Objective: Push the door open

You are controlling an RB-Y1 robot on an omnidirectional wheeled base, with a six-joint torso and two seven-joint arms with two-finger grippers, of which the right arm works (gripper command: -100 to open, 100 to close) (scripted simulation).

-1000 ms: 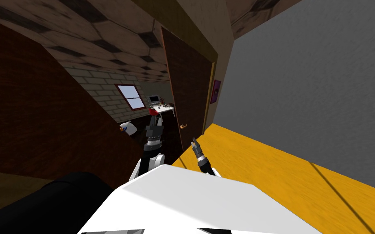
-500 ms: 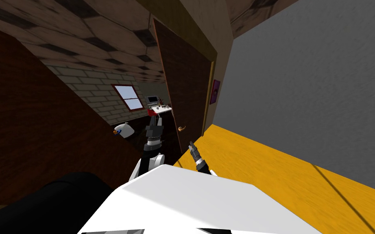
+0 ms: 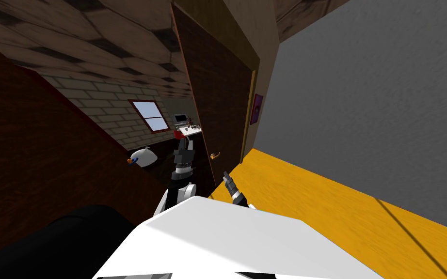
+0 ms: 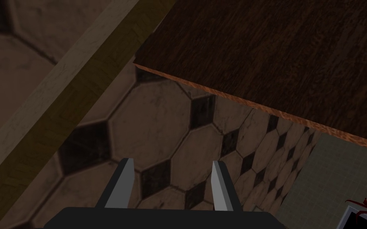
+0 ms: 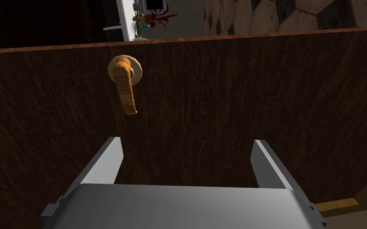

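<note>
Door (image 3: pixel 217 97) of dark brown wood is standing partly open, swung away from its tan frame (image 3: pixel 249 116) into the far room. Its free edge is showing as a thin reddish strip. Handle (image 3: pixel 214 156), an orange-brown lever on a pale round plate, is sitting on the door face close to that free edge.

Right arm (image 3: pixel 237 194) is reaching toward the door face, just short of the handle. Right jaws are spread wide, gripping nothing and pointing straight at the door (image 5: pixel 218 119). The handle (image 5: pixel 126 85) is lying beyond one blade tip, outside the gap. Cannot tell whether the blades are touching the door.

Left arm (image 3: pixel 183 167) is reaching past the door's free edge, into the opening. Left jaws are spread too, and empty. They are pointing past the door's edge (image 4: pixel 278 51) at hexagon tiling (image 4: pixel 151 123).

Beyond the door, a white counter (image 3: pixel 192 129) is carrying a screen and small items too small to name. A window (image 3: pixel 148 115) is sitting in a pale brick wall near it. A white rounded object (image 3: pixel 143 156) with a blue and orange spot is lying nearer the opening.

On the door's hinge side, a purple picture (image 3: pixel 257 109) is hanging just beside the frame. A grey wall (image 3: pixel 373 97) is running on from there above a yellow floor (image 3: pixel 314 193). Across the opening from the door, a dark brown panel (image 3: pixel 33 145) is standing.
</note>
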